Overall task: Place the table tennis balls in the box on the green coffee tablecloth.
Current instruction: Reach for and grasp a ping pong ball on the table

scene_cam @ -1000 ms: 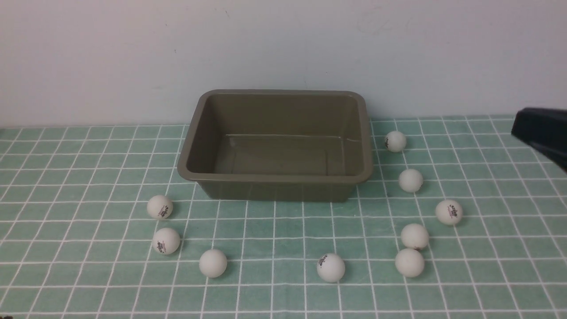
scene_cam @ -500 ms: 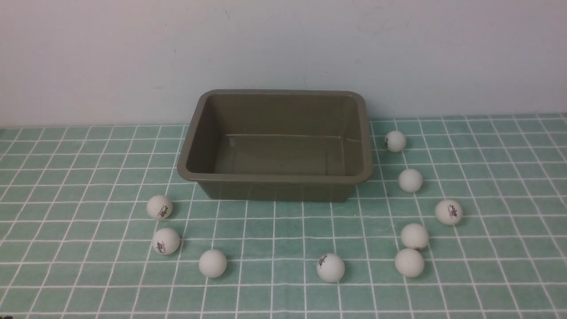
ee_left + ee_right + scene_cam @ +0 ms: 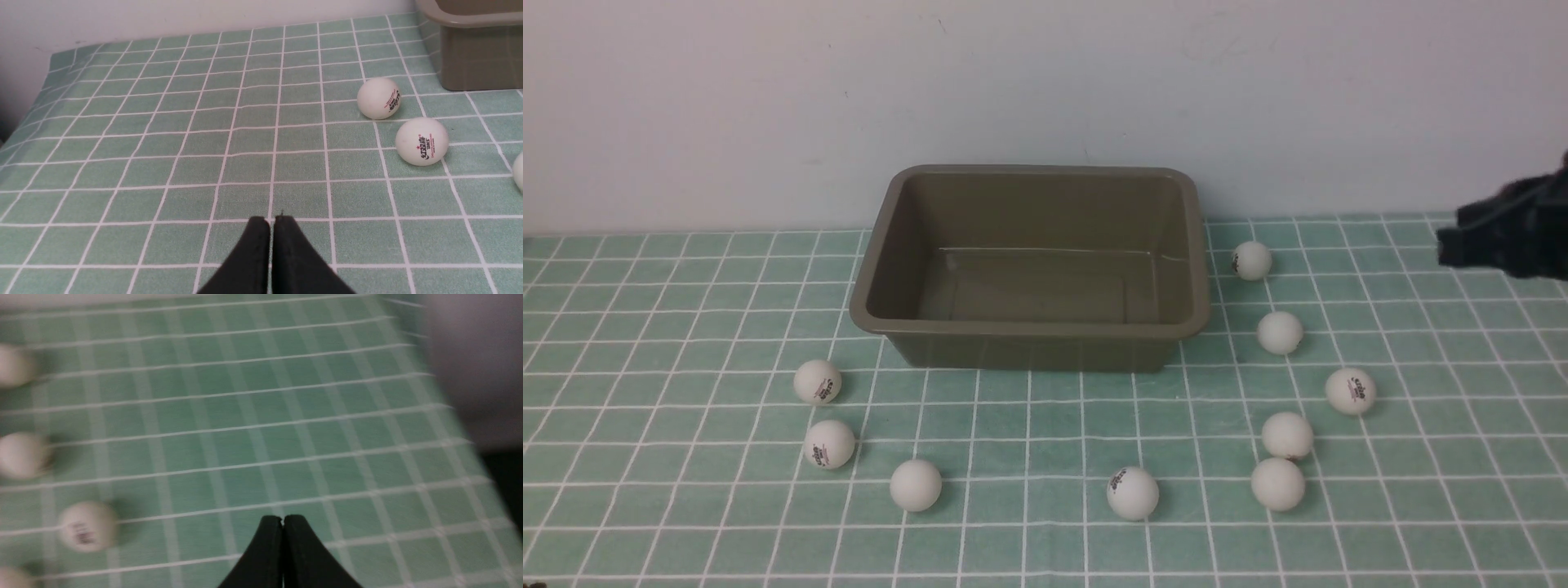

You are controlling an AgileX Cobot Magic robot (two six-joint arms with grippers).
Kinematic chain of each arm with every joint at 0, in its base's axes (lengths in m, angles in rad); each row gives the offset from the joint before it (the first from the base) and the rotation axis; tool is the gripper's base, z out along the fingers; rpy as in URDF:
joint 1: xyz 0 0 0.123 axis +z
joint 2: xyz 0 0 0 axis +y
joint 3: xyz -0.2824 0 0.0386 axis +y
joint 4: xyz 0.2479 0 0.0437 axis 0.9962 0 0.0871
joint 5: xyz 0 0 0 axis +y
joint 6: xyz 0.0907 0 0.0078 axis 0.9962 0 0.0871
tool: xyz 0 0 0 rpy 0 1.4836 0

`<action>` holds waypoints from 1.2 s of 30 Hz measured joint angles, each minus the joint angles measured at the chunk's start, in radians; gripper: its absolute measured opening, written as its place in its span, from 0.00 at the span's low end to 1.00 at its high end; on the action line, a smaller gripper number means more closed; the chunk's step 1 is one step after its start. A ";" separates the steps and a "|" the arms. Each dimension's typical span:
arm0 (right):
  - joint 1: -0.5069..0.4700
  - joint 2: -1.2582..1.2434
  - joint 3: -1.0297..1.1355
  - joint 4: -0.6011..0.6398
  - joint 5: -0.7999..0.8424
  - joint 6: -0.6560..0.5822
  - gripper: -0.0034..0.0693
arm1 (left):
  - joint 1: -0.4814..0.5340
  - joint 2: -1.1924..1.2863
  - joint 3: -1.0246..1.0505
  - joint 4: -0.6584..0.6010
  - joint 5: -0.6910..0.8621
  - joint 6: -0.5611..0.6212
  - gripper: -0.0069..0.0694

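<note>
The olive-brown box (image 3: 1032, 328) stands empty at the back middle of the mint-green checked tablecloth (image 3: 1045, 425). Several white table tennis balls lie around it: left ones (image 3: 817, 381) (image 3: 829, 444) (image 3: 915, 485), a front one (image 3: 1132, 493), and right ones (image 3: 1251, 260) (image 3: 1280, 332) (image 3: 1350, 391) (image 3: 1287, 435) (image 3: 1277, 483). My right gripper (image 3: 282, 518) is shut and empty, entering at the far right (image 3: 1503, 233), well right of the balls. My left gripper (image 3: 272, 219) is shut and empty over bare cloth, left of two logo balls (image 3: 378, 98) (image 3: 421, 141).
A pale wall (image 3: 1045, 98) runs right behind the box. The cloth's left edge (image 3: 24, 118) and right edge (image 3: 470, 428) drop off. The box corner (image 3: 470, 45) shows in the left wrist view.
My right arm left the front view half a second ago and has come back in at the far right, blurred with motion. Balls and box have not moved.
</note>
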 joint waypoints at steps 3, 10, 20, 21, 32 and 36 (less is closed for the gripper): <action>0.018 0.116 -0.114 0.035 0.055 -0.045 0.03 | 0.000 0.000 0.000 0.000 0.000 0.000 0.09; 0.019 0.428 -0.450 0.034 0.223 -0.056 0.03 | 0.000 0.000 0.000 0.000 0.000 0.000 0.09; 0.019 0.717 -0.682 0.037 0.273 0.157 0.03 | 0.000 0.000 0.000 0.000 0.000 0.000 0.09; 0.019 0.739 -0.682 0.037 0.262 0.165 0.03 | 0.000 0.000 0.000 0.000 0.000 0.000 0.09; 0.021 0.832 -0.684 0.040 0.088 0.165 0.03 | 0.000 0.000 0.000 0.000 0.000 0.000 0.09; 0.029 0.850 -0.684 0.038 0.075 0.165 0.04 | 0.000 0.000 0.000 0.000 0.000 0.000 0.09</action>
